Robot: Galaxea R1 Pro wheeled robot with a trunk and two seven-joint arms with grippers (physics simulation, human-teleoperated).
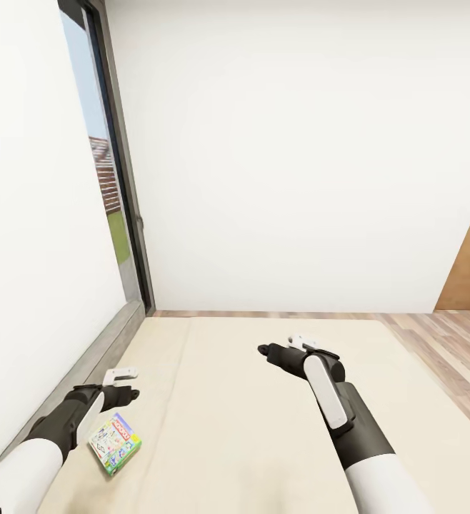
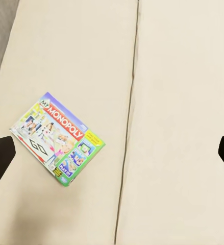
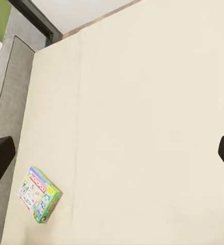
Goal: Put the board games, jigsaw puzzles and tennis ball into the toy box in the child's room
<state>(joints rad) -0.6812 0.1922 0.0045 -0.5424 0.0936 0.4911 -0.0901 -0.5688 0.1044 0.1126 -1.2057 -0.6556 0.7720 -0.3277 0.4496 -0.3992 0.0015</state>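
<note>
Monopoly board game (image 1: 115, 443) lies flat on the bed (image 1: 249, 428) (beige mattress), left gripper (image 1: 121, 373) and right gripper (image 1: 303, 341) both hovering above with jaws wide open.

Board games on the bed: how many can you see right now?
1: a white-green Monopoly box lying flat on the beige bed, near the edge by the left gripper. Others may lie outside the pictures.

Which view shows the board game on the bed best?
The left wrist view: the board game is large, its Monopoly lettering readable. In the head view and right wrist view it is small, near the bed's edge.
</note>
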